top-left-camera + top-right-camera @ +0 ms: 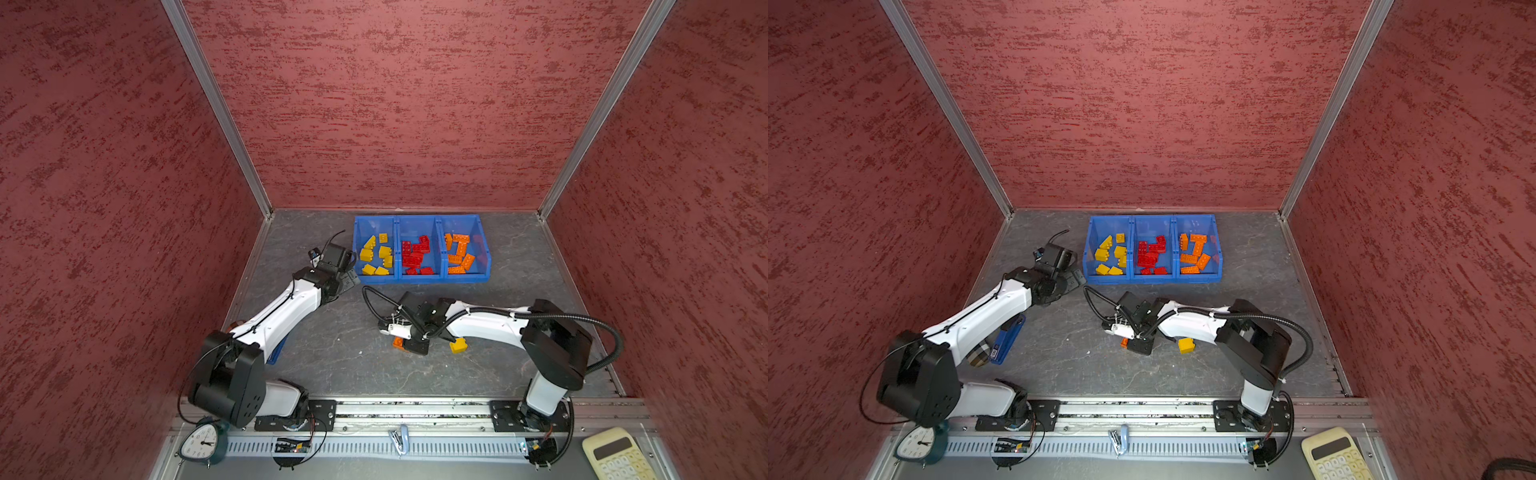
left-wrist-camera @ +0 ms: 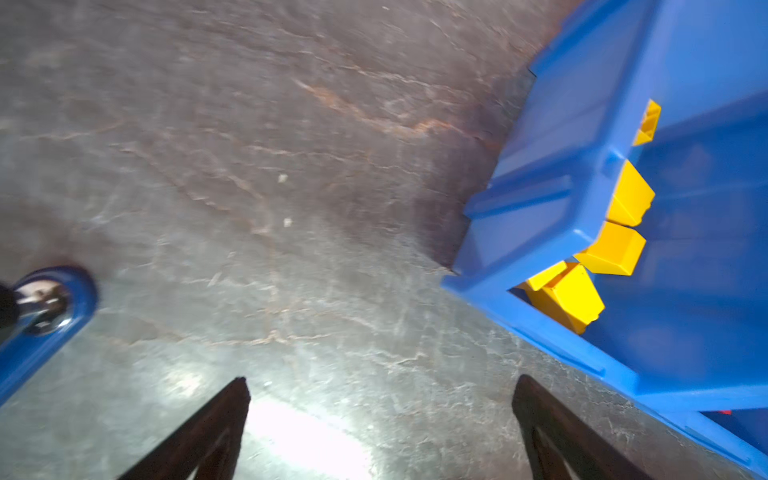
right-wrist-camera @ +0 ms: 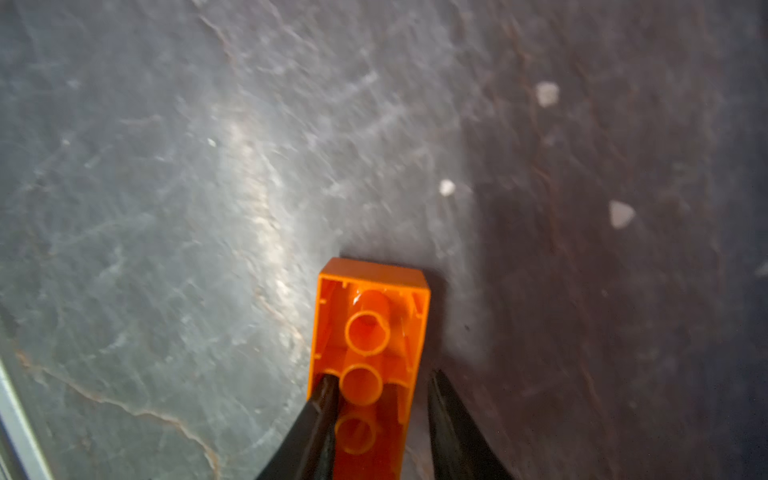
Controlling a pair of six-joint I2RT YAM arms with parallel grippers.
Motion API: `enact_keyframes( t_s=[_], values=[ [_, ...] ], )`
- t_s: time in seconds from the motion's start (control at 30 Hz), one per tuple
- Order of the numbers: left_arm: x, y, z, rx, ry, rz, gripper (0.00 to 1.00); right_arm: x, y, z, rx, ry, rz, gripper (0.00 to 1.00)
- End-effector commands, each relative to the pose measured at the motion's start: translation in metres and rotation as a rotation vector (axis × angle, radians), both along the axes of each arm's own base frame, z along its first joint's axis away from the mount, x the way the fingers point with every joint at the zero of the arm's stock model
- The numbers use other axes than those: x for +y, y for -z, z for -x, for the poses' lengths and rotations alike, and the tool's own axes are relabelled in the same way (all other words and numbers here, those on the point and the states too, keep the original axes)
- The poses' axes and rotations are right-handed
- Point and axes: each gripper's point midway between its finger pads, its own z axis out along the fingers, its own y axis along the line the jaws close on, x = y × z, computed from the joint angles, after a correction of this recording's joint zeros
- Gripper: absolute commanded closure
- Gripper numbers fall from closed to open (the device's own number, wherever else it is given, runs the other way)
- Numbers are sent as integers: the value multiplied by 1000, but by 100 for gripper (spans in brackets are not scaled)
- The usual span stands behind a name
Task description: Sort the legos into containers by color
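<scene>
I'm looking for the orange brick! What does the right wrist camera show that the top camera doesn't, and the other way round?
Only the right wrist view: the hollow underside of the orange brick, one finger inside it. Only a top view: the blue bins of sorted bricks, a loose yellow brick, the left gripper. Both: the orange brick, the right gripper, the grey table.

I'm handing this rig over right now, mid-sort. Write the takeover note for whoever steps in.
Left gripper: open, empty, beside the yellow bin.
Right gripper: part open over an orange brick at table level.
Done: bricks sorted by color in the yellow bin, red bin and orange bin.
Left: grip and bin the orange brick, then the loose yellow brick on the table.
</scene>
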Motion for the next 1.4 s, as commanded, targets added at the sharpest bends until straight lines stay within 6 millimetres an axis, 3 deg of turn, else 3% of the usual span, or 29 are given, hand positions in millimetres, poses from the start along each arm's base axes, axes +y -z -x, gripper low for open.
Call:
enact_keyframes(
  t_s=[0.0, 0.1, 0.23, 0.37, 0.47, 0.53, 0.63, 0.77, 0.87, 1.03, 1.37],
  values=[
    [-13, 1, -7, 18, 31, -42, 1, 8, -22, -13, -36, 28, -112, 63],
    [-23, 5, -11, 27, 61, -49, 1, 14, -31, -18, -43, 50, -184, 60],
    [-21, 9, -10, 35, 59, -52, 1, 14, -33, -22, -60, 64, -196, 54],
    [-14, 12, -8, 52, 60, -46, 1, 12, -47, -25, -97, 79, -234, 55],
    [-20, 14, -4, 41, 121, 6, 1, 5, -64, -31, -141, 125, -285, 57],
    [-38, 9, -2, 2, 222, 91, 1, -1, -76, -38, -171, 173, -334, 59],
    [-81, -8, 5, -63, 419, 287, 0, -14, -97, -56, -250, 267, -415, 60],
    [-140, -36, 27, -92, 661, 565, 1, -28, -119, -75, -350, 349, -515, 60],
    [-167, -51, 44, -109, 779, 649, 4, -36, -127, -87, -421, 382, -555, 61],
    [-188, -55, 60, -84, 877, 729, 8, -33, -138, -92, -488, 346, -607, 60],
    [-207, -49, 59, -26, 943, 737, 24, -17, -143, -88, -493, 253, -668, 60]
  ],
)
